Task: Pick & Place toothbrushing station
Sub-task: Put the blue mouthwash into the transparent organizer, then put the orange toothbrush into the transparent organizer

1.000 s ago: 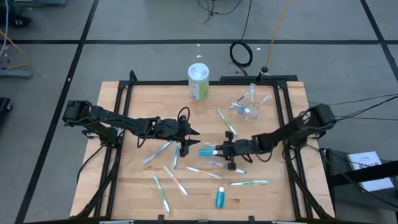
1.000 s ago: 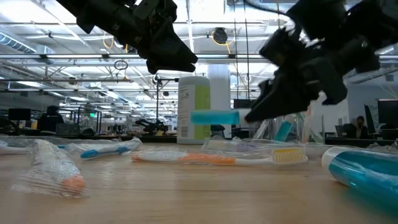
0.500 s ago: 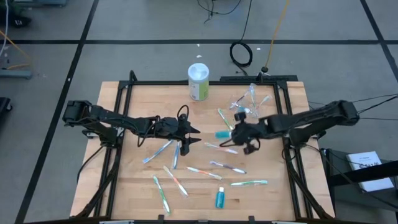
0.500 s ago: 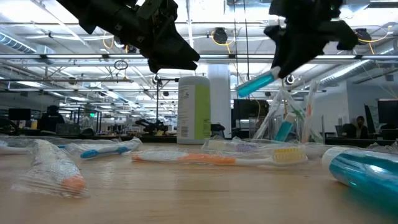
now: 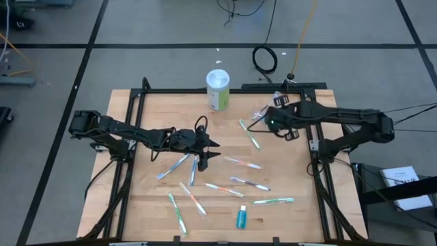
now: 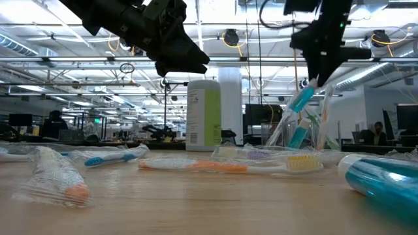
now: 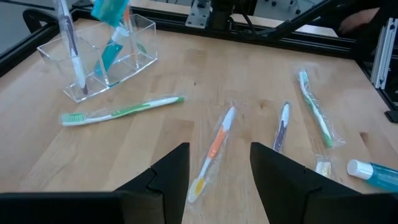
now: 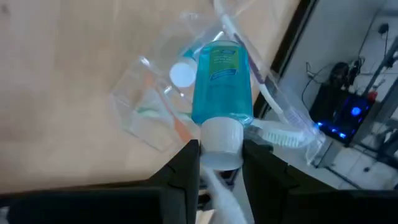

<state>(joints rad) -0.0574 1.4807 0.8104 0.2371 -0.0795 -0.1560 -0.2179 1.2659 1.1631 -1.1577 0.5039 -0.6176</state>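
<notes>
A clear plastic cup [image 5: 268, 115] stands at the table's far right with toothbrushes and a teal tube leaning in it; it also shows in the left wrist view [image 7: 106, 62]. My right gripper [image 8: 221, 163] hangs above it, pointing down, shut on a teal toothpaste tube [image 8: 221, 78] whose free end is over the cup's opening [image 6: 300, 101]. Several wrapped toothbrushes [image 5: 224, 189] and another teal tube [image 5: 241, 217] lie flat on the wood. My left gripper [image 5: 213, 146] hovers open over the table's middle, above an orange toothbrush [image 7: 214, 146], touching nothing. My right gripper pinches the tube's white cap end [image 8: 221, 138] between its two fingers. It comes from above, slanting down toward the cup. The tube is lifted clear of the table and hangs tilted below the fingers, its flat end lowest [image 6: 294, 108].
A tall white-and-green canister [image 5: 218, 89] stands at the far edge, left of the cup. A black frame rail [image 5: 311, 130] runs along the table's right side close to the cup. Bare wood lies between canister and left gripper.
My right gripper has carried the tube from low over the table's middle up and toward the far right, to above the cup. It has tipped from nearly level to pointing down, so the tube has swung from level to hanging tilted.
</notes>
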